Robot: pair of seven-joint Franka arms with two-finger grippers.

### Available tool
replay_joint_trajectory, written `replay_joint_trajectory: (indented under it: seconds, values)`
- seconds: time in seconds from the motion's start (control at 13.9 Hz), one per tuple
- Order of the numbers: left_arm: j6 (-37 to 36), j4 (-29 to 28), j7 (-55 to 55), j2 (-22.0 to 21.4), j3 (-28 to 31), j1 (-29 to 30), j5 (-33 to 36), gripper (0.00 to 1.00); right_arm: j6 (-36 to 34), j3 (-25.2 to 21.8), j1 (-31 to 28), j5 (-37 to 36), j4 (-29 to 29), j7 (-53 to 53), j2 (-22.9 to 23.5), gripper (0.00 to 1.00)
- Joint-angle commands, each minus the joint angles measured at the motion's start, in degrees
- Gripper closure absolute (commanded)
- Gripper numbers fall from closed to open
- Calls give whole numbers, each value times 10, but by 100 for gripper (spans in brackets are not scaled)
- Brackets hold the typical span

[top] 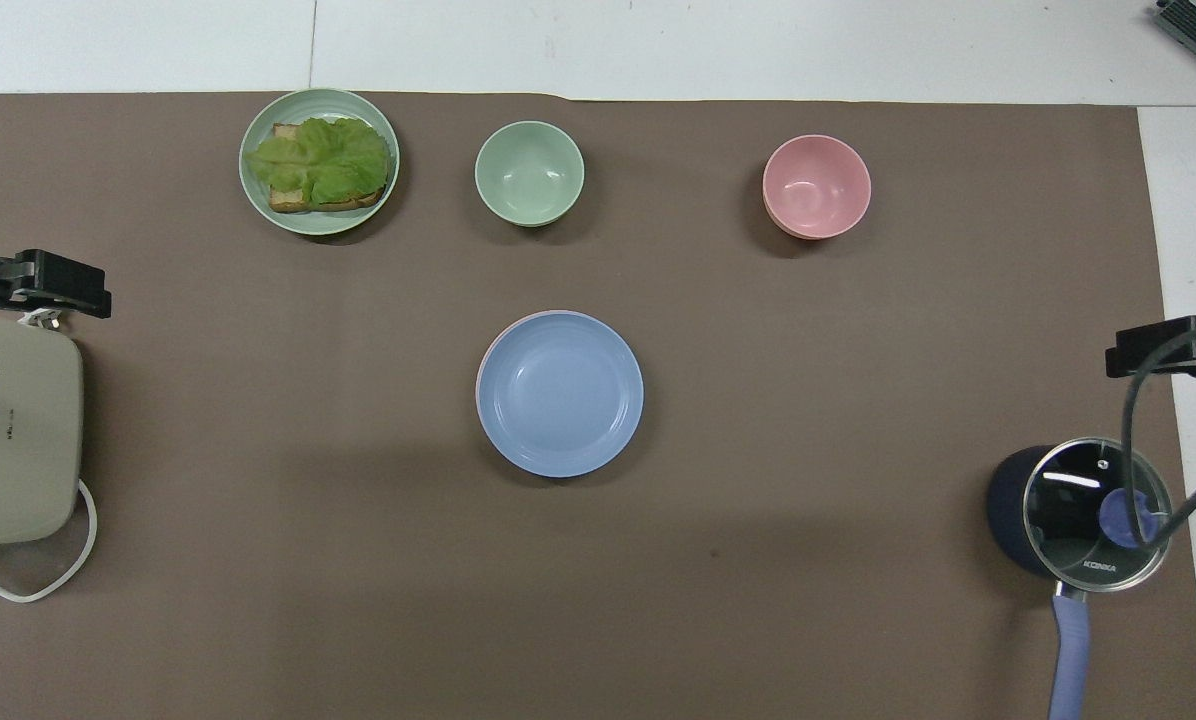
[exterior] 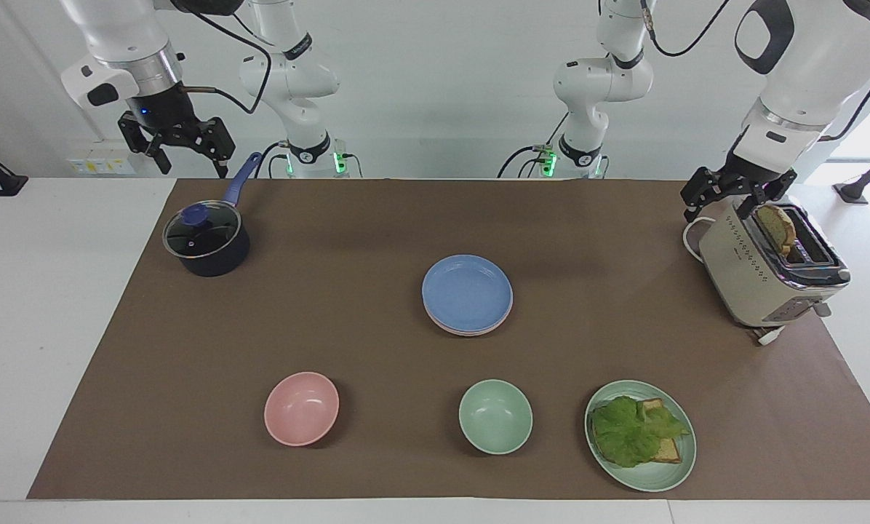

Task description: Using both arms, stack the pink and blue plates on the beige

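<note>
Bright even overhead light, soft faint shadows, glare on saucepan lid (top: 1098,512), sharp focus

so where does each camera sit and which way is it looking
Facing view: high across the table, looking at the robots; both arms show, cut off at the top, the right hand over the saucepan end, the left hand by the toaster.
Overhead view: above the robots' end, looking steeply down; only the hands show at the side edges.
Shared: the blue plate on the stack at mid-table, the bowls, the lettuce plate.
</note>
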Motion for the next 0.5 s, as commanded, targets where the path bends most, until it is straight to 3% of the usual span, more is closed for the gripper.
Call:
replay_joint_trajectory:
  seconds: [0.0, 0.43]
  values:
    - [-2, -5, 0, -5, 4, -3, 5, 0, -14, 4, -6, 8, 3, -9, -6, 0]
    - [-2, -5, 0, -5, 4, -3, 5, 0, -24, 5, -5, 12, -2, 6, -11, 0]
